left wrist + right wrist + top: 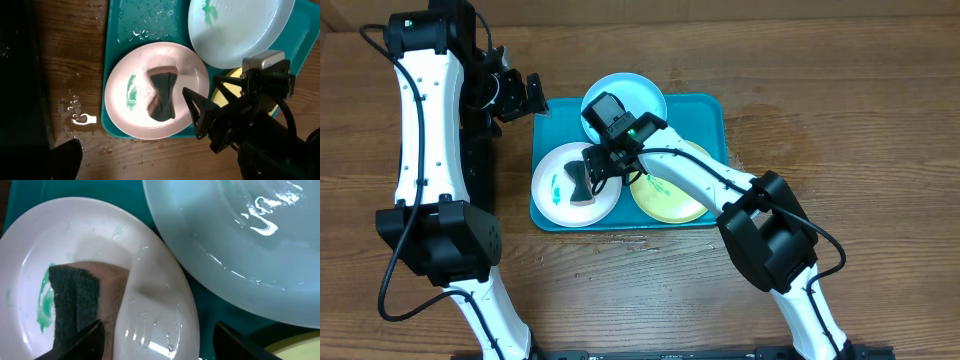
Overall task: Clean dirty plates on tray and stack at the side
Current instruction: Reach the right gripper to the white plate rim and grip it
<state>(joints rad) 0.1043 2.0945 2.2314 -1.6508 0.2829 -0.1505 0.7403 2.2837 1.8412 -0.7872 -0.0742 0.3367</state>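
The teal tray (710,110) holds three plates. The white plate (552,190) sits front left with a green smear and a dark green and tan sponge (582,188) on it. The light blue plate (638,92) is at the back and the yellow-green plate (675,200) front right. My right gripper (597,168) hovers open over the white plate (100,240), its left finger next to the sponge (80,295). My left gripper (523,95) is open and empty by the tray's back left corner.
A black tray (480,150) lies along the left under the left arm. Water drops (75,107) dot the wood left of the teal tray (112,50). The light blue plate (240,245) overlaps the white plate's edge.
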